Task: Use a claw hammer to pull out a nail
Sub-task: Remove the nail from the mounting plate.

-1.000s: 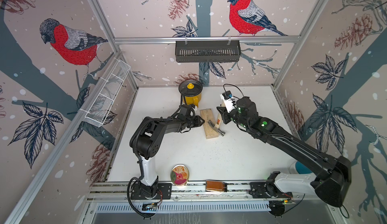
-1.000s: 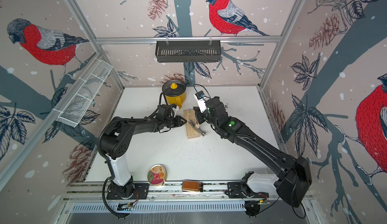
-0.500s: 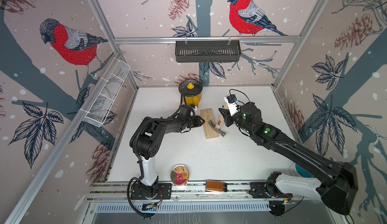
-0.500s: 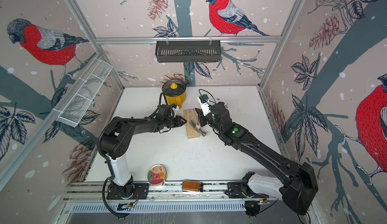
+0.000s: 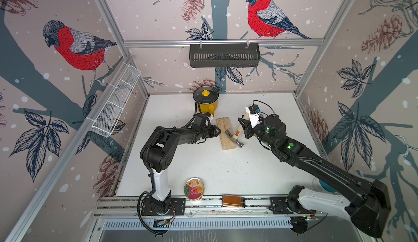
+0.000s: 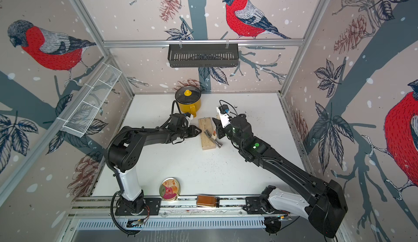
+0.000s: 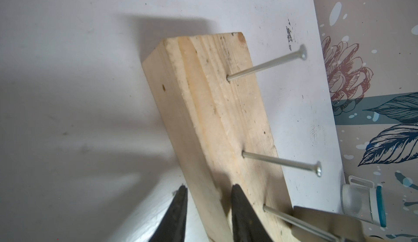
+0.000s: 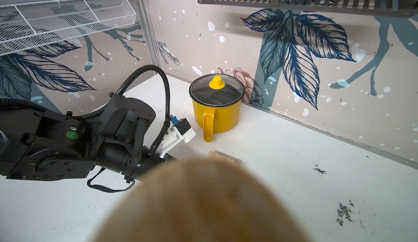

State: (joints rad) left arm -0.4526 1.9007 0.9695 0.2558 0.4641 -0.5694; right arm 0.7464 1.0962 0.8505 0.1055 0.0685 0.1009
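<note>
Now my right pincer (image 5: 244,129) is clamped tight on the pale handle of the claw hammer (image 5: 235,137). Its steel head lies at the far end of the handle, well away from my jaws, resting on the wooden block (image 5: 226,142). The forked claw seems to sit against the shank of the nearest nail (image 7: 279,214), so I judge this is the prying step: claw seated, nail not yet out. Across the block, my left pincer (image 7: 208,190) stands part open, one finger (image 7: 239,207) on the top face and the other clear of the side, so it pins the block without clamping it. Farther along from it stand the middle nail (image 7: 280,161) and the far nail (image 7: 264,65). Next I should rock the handle over the head while the left bears down, or the block may lift
</note>
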